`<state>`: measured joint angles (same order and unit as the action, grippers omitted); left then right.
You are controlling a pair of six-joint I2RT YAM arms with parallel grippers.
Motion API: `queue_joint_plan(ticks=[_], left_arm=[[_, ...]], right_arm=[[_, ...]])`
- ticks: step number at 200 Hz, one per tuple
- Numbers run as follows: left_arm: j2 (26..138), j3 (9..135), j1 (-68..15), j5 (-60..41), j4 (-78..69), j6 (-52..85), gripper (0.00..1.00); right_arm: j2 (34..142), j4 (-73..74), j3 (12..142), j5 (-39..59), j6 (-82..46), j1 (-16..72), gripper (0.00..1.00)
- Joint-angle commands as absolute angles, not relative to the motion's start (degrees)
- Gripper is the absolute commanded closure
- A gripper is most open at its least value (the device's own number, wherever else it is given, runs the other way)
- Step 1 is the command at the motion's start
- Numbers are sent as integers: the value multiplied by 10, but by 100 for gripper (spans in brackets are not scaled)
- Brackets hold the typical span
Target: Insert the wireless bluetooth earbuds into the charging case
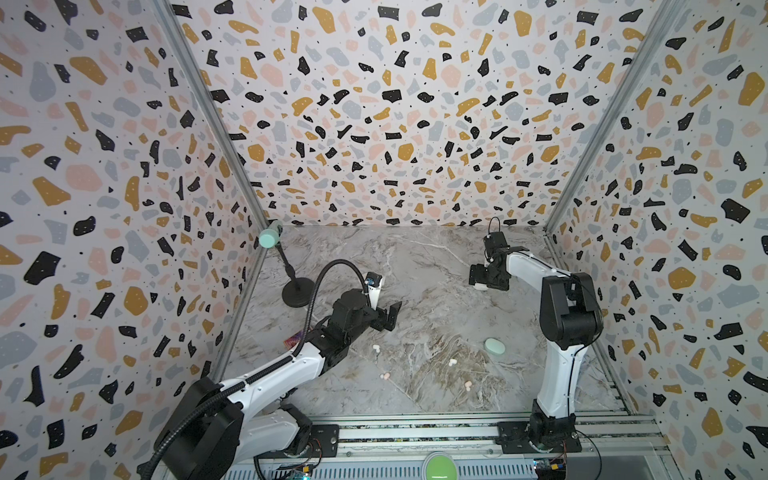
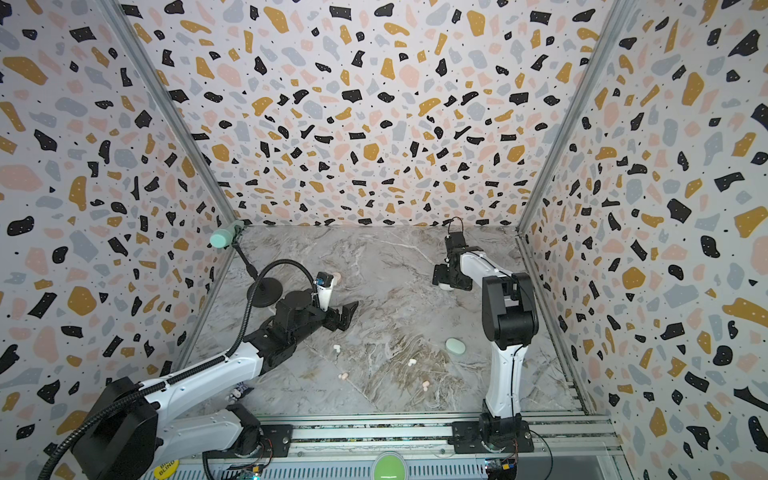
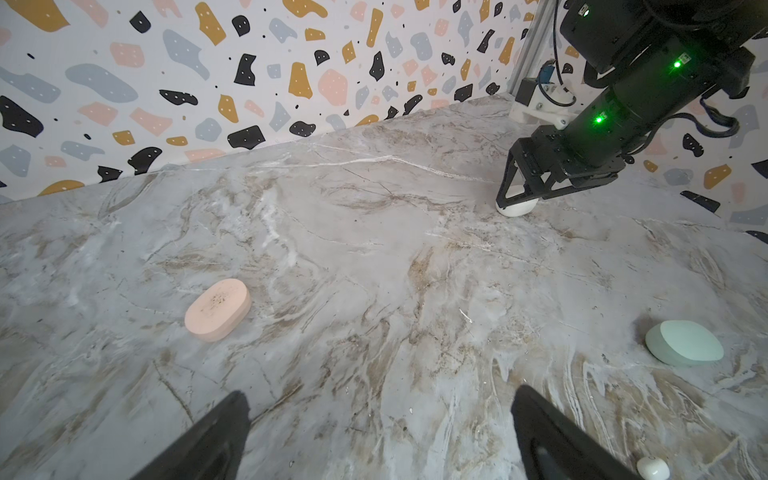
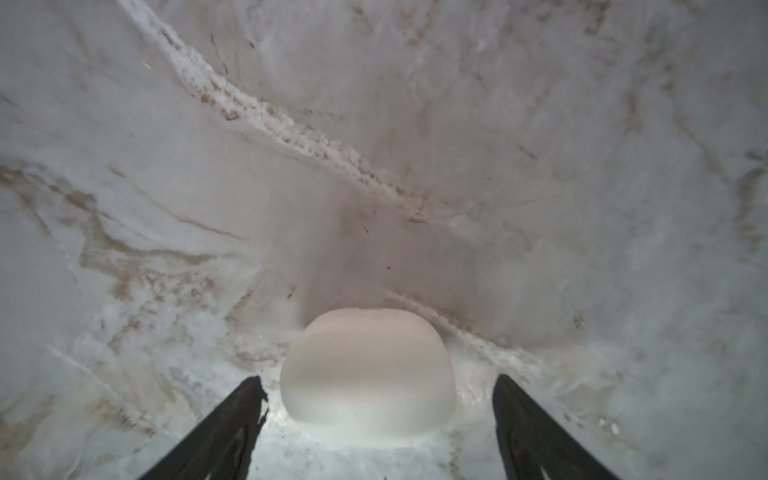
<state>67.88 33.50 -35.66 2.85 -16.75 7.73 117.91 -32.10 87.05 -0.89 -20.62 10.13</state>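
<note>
Several tiny earbuds lie on the marble table: white ones [image 1: 376,348] [image 1: 452,362] and pinkish ones [image 1: 385,376] [image 1: 467,386]. One white earbud [image 3: 652,467] shows in the left wrist view. My right gripper [image 4: 378,379] is open, low at the back right. It straddles a white charging case [image 4: 368,374] with a gap on each side; the same case [image 3: 515,205] shows under it from the left wrist. My left gripper [image 1: 390,316] hangs open and empty above the table's left middle. A mint case [image 1: 494,346] and a pink case [image 3: 217,309] lie shut.
A black stand [image 1: 297,291] with a mint head [image 1: 270,237] sits at the back left corner. Terrazzo-patterned walls close in three sides. A metal rail with the arm bases and a green button [image 1: 439,465] runs along the front edge.
</note>
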Motion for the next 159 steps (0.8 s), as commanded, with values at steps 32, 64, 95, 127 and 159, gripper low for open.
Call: queue_joint_plan(ticks=[32, 64, 95, 127, 159], left_arm=[[681, 328, -352, 30, -187, 72, 0], [685, 329, -352, 29, -189, 73, 0], [688, 330, -352, 27, -189, 73, 0], [688, 330, -352, 25, -189, 73, 0], [687, 329, -352, 25, -188, 73, 0]], right_arm=[[1196, -334, 923, -8, -191, 100, 19], [1198, -339, 921, -1, -191, 100, 23], [1197, -341, 917, 0, -189, 100, 25], [1199, -344, 918, 1, -189, 100, 26], [1203, -351, 921, -1, -187, 100, 27]])
